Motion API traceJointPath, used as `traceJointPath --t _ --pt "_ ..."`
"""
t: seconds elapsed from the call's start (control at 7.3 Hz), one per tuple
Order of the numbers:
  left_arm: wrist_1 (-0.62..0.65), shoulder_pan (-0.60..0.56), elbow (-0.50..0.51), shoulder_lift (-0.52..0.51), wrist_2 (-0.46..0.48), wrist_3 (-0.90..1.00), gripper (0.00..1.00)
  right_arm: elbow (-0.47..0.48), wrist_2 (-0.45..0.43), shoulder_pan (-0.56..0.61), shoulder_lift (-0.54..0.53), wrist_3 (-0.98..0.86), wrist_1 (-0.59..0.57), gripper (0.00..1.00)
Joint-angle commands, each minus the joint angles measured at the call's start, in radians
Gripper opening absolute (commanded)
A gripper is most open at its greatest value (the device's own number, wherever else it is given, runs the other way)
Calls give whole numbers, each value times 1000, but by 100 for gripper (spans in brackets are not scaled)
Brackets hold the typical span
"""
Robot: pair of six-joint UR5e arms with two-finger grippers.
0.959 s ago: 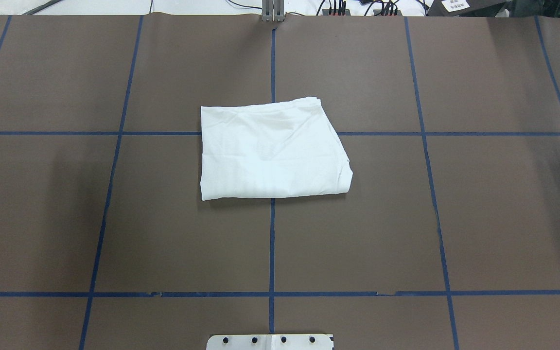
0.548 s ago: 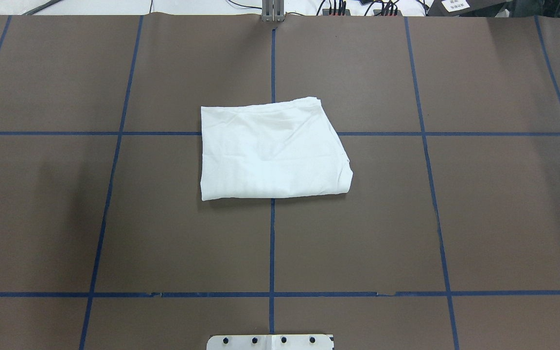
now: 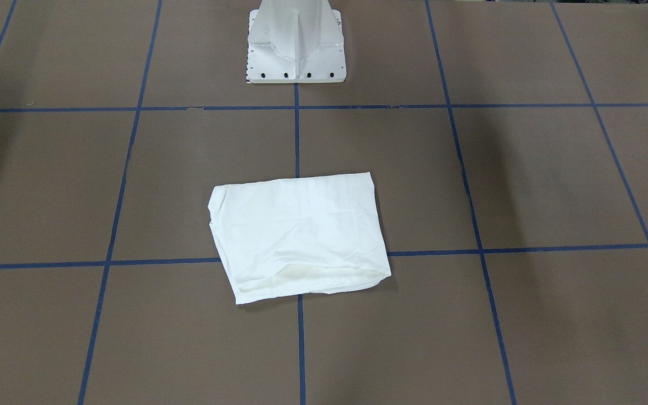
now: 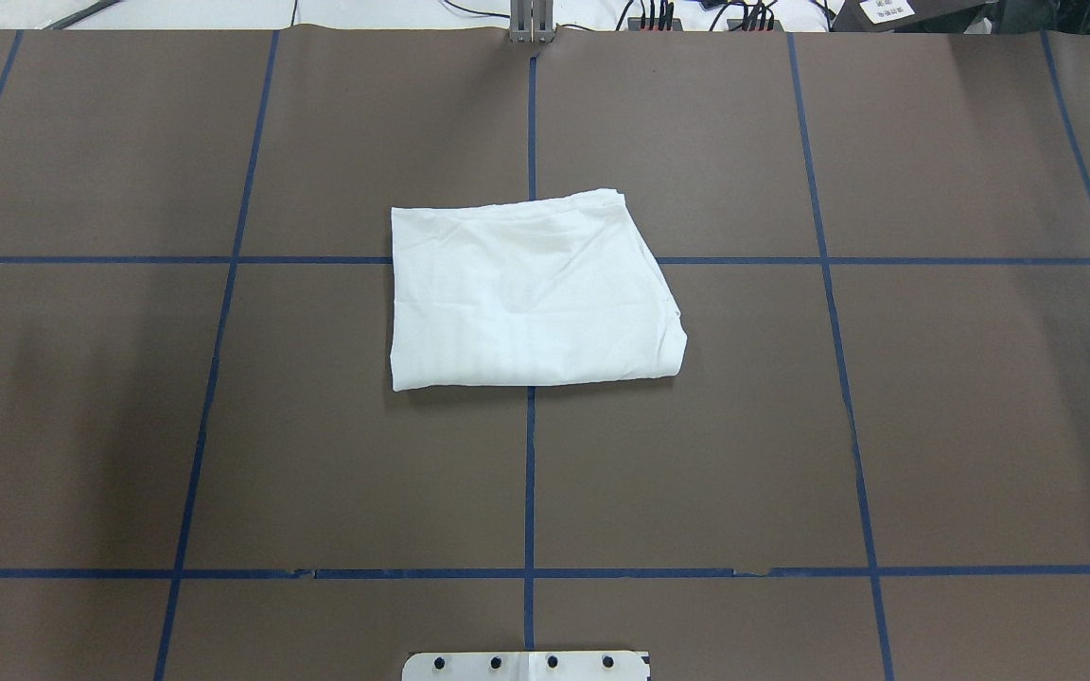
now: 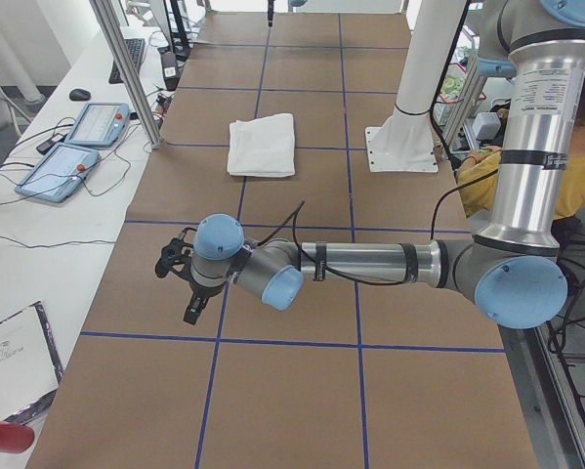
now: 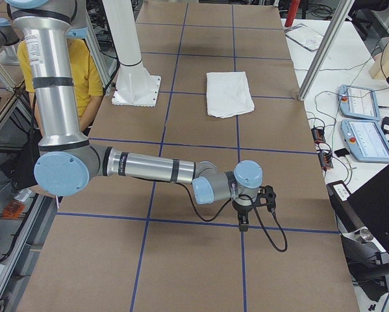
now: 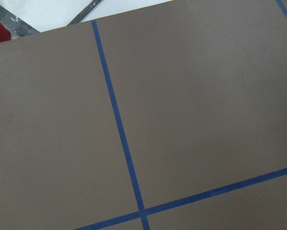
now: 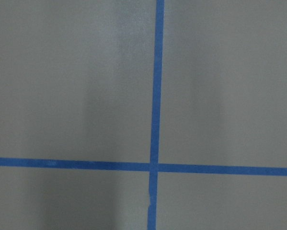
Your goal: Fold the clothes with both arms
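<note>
The left pincer (image 5: 187, 285) and right pincer (image 6: 252, 205) hang over opposite ends of the brown surface (image 4: 980, 426) (how far either is open, I cannot tell), each well apart from the white T-shirt (image 4: 531, 293), which lies folded at the middle across 2 blue tape lines (image 4: 529, 473).

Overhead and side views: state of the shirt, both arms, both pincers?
T-shirt: folded into a rough rectangle, flat on the table, nothing touching it.
Left arm: stretched low over the table, apart from the T-shirt.
Left pincer: points down over bare table; open or shut cannot be told.
Right arm: stretched low, apart from the T-shirt.
Right pincer: points down; open or shut cannot be told.
</note>
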Motion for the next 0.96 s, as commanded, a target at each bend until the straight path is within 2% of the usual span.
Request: traceJointPath --t 0.0,0.14,0.27,0.41,0.82 --pt "49 -13 -1 18 -12 10 100 149 9 -4 -72 -19 -126 100" --pt "44 -15 -2 35 -9 10 100 218 21 -1 -94 -24 -198 100" --pt "40 -15 -8 38 -5 10 100 244 32 12 -130 -112 -232 100" --pt "34 -13 -7 39 -6 10 100 248 61 29 -135 -168 -245 100" --pt "40 -18 -40 41 -15 -1 100 278 62 52 -119 -182 -237 100"
